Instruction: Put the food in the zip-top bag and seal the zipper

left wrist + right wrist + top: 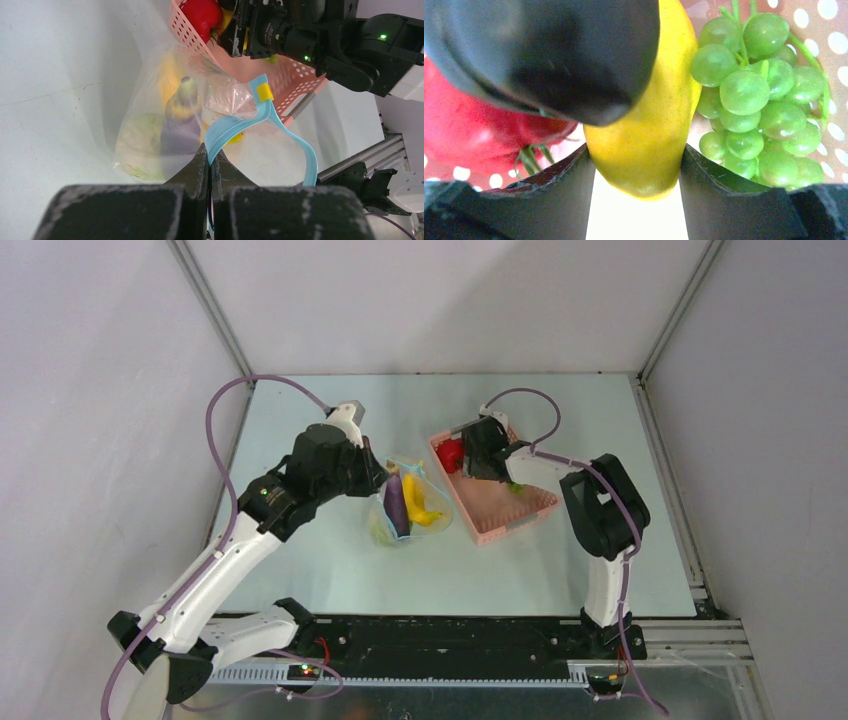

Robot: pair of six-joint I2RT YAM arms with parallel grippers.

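The clear zip-top bag point(145, 95) lies on the table left of the basket, its mouth held open. My left gripper point(210, 156) is shut on the light blue zipper point(235, 125) at the mouth edge. Inside the bag are a purple piece point(181, 120), a pale green cabbage point(140, 145) and a yellow banana point(420, 502). My right gripper point(636, 172) is down in the pink basket point(500, 528), its fingers pressed on both sides of a yellow piece point(649, 125). Green grapes point(754, 95) lie to its right, a red fruit point(469, 130) to its left.
A dark rounded thing point(549, 50) sits close to the right wrist lens, over the yellow piece. The basket's near-left wall point(187, 32) stands right beside the bag's mouth. Grey walls enclose the table on three sides.
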